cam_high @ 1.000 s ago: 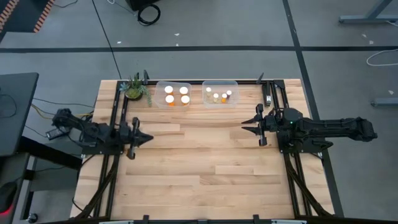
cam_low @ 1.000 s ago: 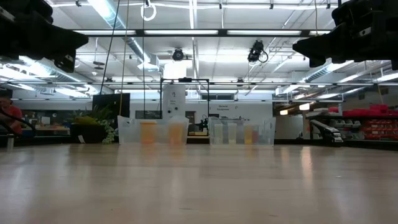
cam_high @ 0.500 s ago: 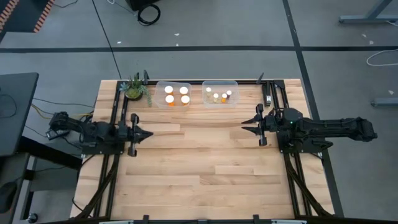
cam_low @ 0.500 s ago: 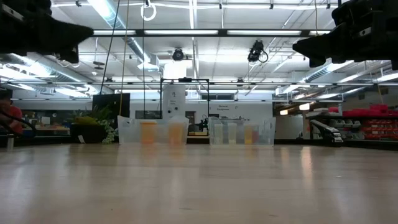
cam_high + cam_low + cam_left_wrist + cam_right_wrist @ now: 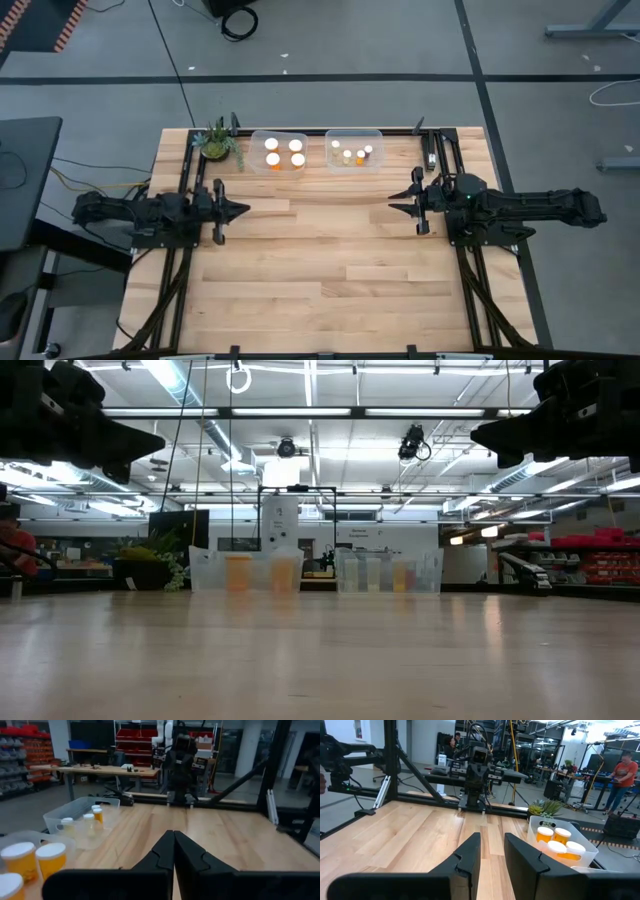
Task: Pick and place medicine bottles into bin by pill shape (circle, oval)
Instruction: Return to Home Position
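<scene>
The four larger medicine bottles (image 5: 284, 152) are standing in the left bin (image 5: 278, 132) and the four smaller medicine bottles (image 5: 352, 154) in the right bin (image 5: 354, 131), at the desk's (image 5: 320, 270) far edge. The left gripper (image 5: 243, 210) is hovering over the desk's left side, fingers together. The right gripper (image 5: 391, 202) is hovering opposite, fingers apart.

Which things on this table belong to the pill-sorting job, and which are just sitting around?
Part of the job:
large orange bottles, in the left bin
small bottles, in the right bin
left claw, shut and empty
right claw, open and empty

Just lying about:
potted plant, beside the left bin
cable coil, on the floor beyond the table
</scene>
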Available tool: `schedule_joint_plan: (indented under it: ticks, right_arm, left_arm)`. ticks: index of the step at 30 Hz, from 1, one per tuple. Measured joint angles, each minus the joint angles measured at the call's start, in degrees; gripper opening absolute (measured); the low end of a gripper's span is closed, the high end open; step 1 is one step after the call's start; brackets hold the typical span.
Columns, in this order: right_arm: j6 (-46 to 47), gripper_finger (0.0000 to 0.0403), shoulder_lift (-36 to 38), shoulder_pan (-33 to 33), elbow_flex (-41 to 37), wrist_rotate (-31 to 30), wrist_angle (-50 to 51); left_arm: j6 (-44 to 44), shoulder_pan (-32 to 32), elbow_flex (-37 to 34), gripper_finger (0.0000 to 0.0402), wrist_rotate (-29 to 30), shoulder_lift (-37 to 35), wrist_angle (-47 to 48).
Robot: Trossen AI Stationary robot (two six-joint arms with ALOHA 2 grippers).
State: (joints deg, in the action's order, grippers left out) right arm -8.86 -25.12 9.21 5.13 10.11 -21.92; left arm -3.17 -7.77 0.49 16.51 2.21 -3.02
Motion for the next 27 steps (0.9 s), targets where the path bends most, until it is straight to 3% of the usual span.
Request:
schedule_joint_plan:
  ticks: [13,23,27]
  right_arm:
    - [0.0,0.0093,0.0,0.0,0.0,0.0,0.0]
    - [-5.6,0.0093,0.0,0.0,0.0,0.0,-0.2]
    - [-2.0,0.0093,0.0,0.0,0.0,1.8,-0.4]
  left_arm:
    - [3.9,0.0,0.0,0.0038,0.0,0.0,0.4]
    - [3.8,0.0,-0.1,0.0025,0.2,0.0,-1.9]
    - [3.8,0.0,-0.1,0.0023,0.2,0.0,-2.1]
